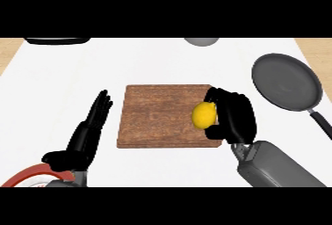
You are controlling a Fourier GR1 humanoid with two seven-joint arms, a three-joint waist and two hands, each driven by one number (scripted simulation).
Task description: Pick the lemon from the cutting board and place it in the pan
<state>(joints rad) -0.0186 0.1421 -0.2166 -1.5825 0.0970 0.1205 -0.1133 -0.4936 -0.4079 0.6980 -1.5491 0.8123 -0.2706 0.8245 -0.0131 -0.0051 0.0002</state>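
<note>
A yellow lemon [204,115] lies at the right side of the brown wooden cutting board [156,116]. My right hand [235,115] is at the board's right edge, its fingers and thumb curled round the lemon from the right. The dark grey pan [285,83] sits to the right and a little farther away, with its black handle [322,123] pointing toward the near right. My left hand [88,132] stays open to the left of the board, fingers straight and pointing away, holding nothing.
A red-rimmed plate [26,176] shows at the lower left, partly behind my left hand. A dark object [57,41] lies at the far left edge and a grey rounded object [201,41] at the far middle. Wooden strips [314,50] flank the white counter.
</note>
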